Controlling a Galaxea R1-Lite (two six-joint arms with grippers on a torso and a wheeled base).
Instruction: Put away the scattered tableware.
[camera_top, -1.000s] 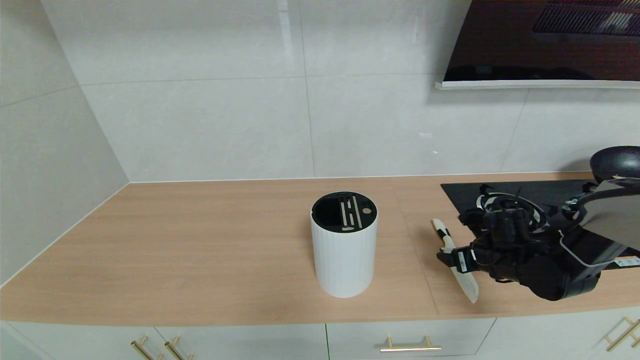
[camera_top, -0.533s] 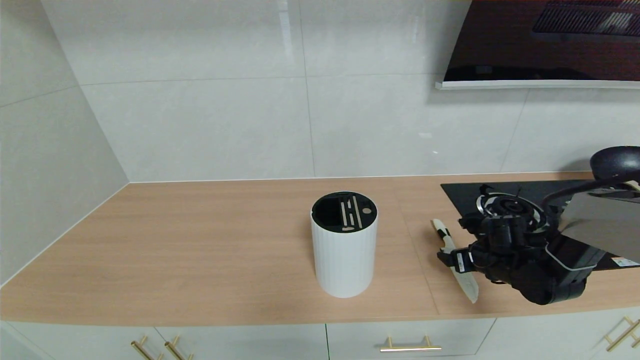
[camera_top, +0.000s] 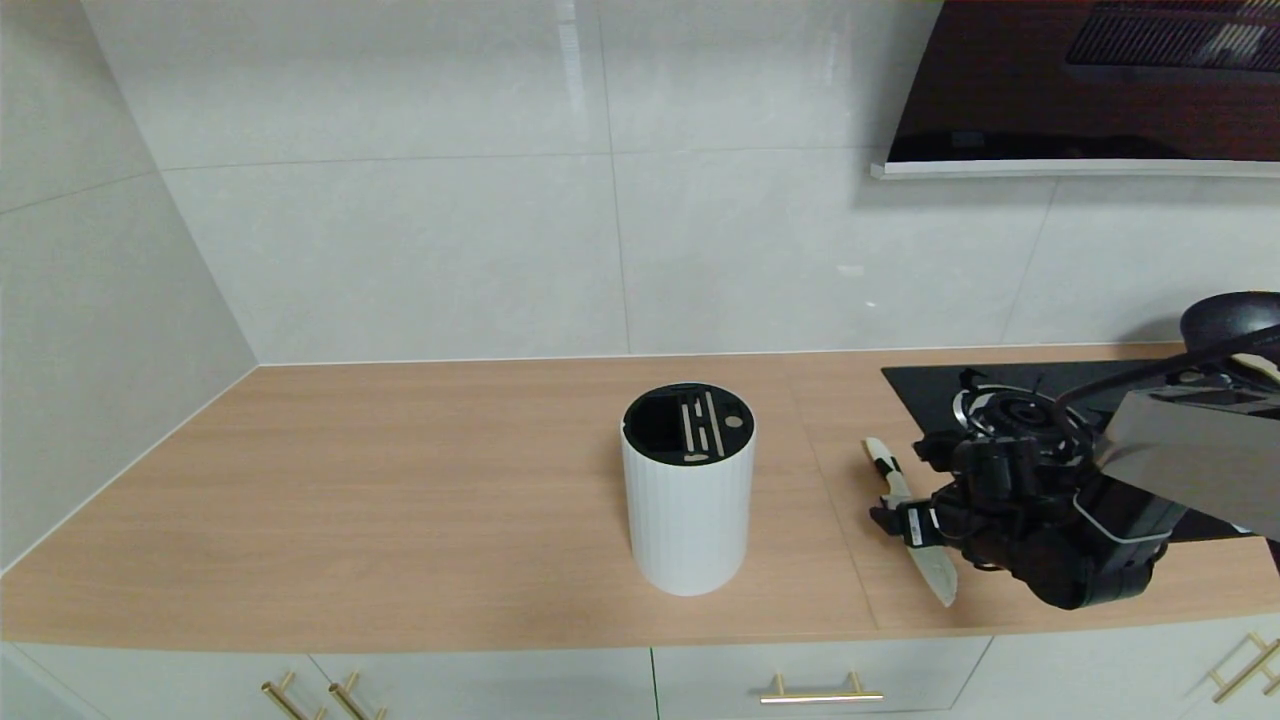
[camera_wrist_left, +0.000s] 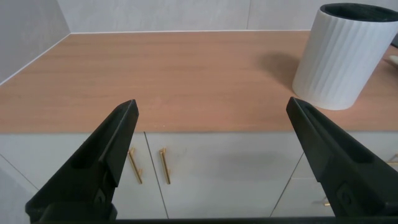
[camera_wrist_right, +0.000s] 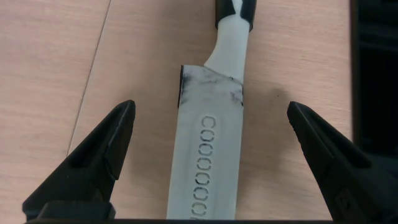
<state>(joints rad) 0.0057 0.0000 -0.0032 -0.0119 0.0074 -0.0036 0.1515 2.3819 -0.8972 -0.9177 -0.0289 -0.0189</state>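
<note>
Two grippers are being logged, and both are being kept released. The right gripper (camera_wrist_right: 211, 165) is being held over the knife (camera_wrist_right: 210, 112), jaws spread wide. The pale blade is being straddled near its heel, and gaps are being left between it and each finger (camera_wrist_right: 102, 155), so nothing is being grasped. The knife is lying flat on the counter (camera_top: 400, 480), between the holder (camera_top: 688, 500) and the hob (camera_top: 925, 385). Its black-and-white handle is being pointed toward the wall and its tip toward the counter's front edge. The holder, a ribbed white cylinder with a slotted black top, is standing upright to the left of the knife, apart from it. The left gripper (camera_wrist_left: 211, 168) is being held wide open in front of the counter's edge, before the cabinet doors (camera_wrist_left: 217, 180), with the holder well off to its side.
</note>
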